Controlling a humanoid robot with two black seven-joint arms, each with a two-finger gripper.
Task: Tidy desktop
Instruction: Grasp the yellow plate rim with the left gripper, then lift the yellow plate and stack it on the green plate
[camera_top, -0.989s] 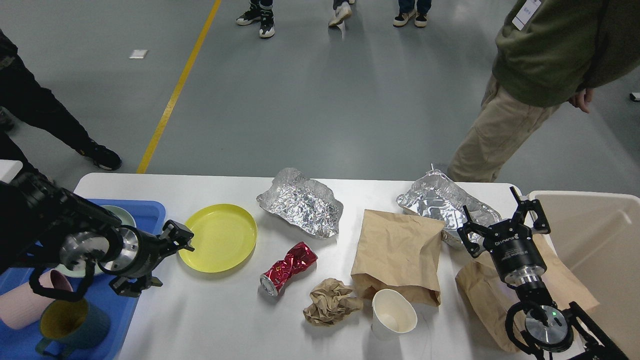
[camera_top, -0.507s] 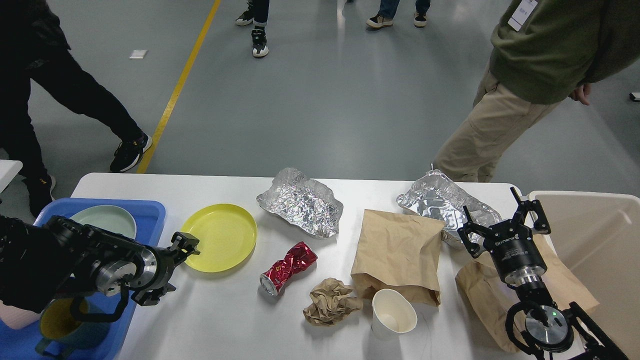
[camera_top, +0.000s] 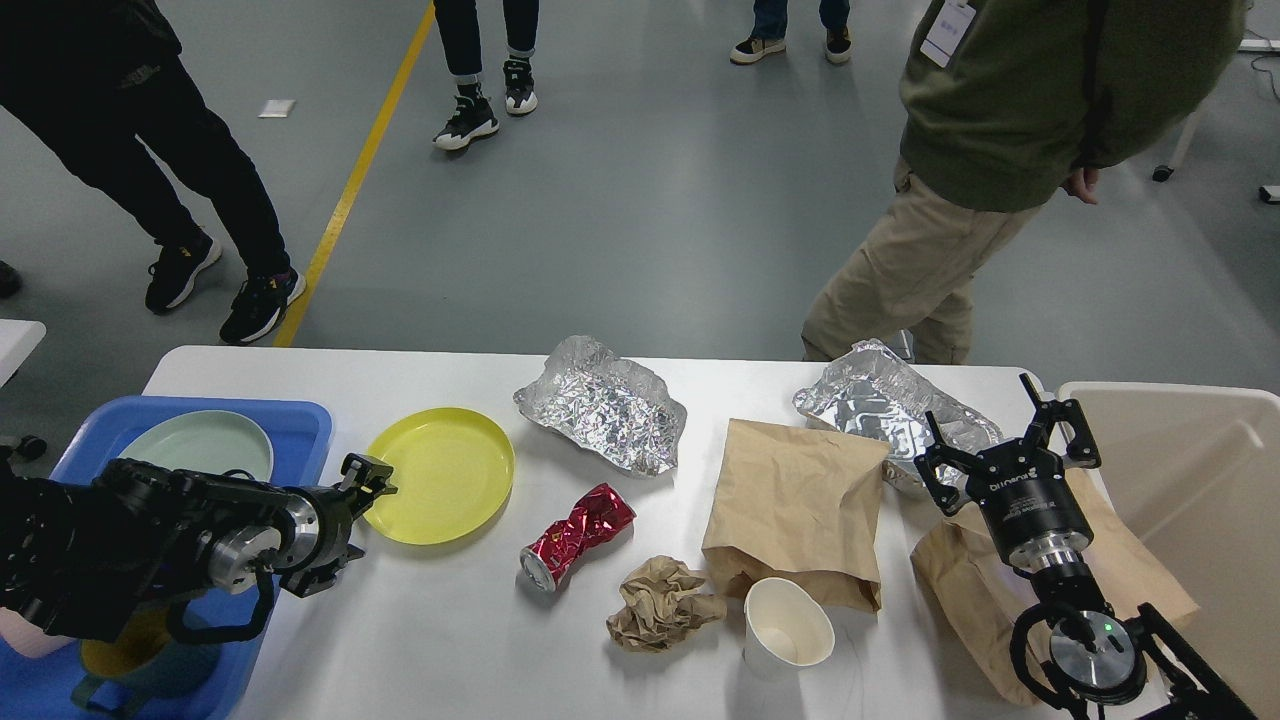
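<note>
The white desktop (camera_top: 450, 630) holds a yellow plate (camera_top: 440, 475), two crumpled foil trays (camera_top: 605, 405) (camera_top: 880, 400), a crushed red can (camera_top: 577, 535), a ball of brown paper (camera_top: 665, 605), a white paper cup (camera_top: 788, 625) and two brown paper bags (camera_top: 795, 505) (camera_top: 965, 585). My left gripper (camera_top: 350, 525) is open at the plate's left rim, its upper finger at the rim. My right gripper (camera_top: 1005, 445) is open and empty, above the right foil tray and the right bag.
A blue tray (camera_top: 305, 425) at the left holds a pale green plate (camera_top: 200, 445) and mugs, partly hidden by my left arm. A beige bin (camera_top: 1200, 470) stands at the right end. People stand beyond the table's far edge.
My left arm has dropped lower and drawn back a little, with its gripper still at the yellow plate's left rim. The right arm has not moved. The people behind have shifted.
</note>
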